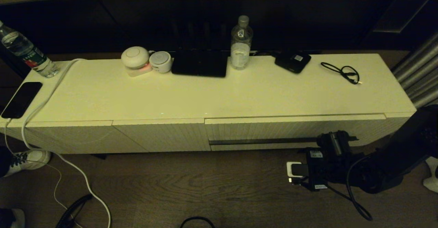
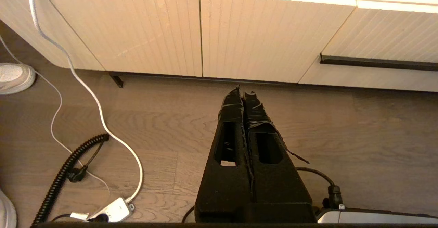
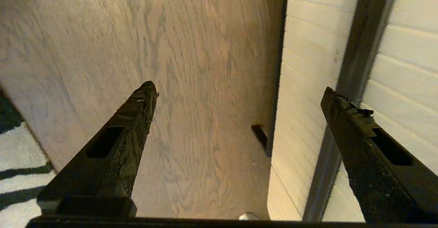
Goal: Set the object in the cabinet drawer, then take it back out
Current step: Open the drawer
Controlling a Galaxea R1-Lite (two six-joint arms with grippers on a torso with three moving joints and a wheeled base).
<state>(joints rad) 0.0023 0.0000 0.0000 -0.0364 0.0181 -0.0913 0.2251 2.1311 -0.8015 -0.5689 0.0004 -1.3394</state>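
Right end effector (image 1: pixel 337 142), spread, is held at the shut cabinet drawer (image 1: pixel 294 132); nothing is judged done.

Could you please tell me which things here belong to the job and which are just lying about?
Job: cabinet drawer, handle strip, right claw, open at the strip.
Lying about: water bottle, phone, black cable, labelled black device.
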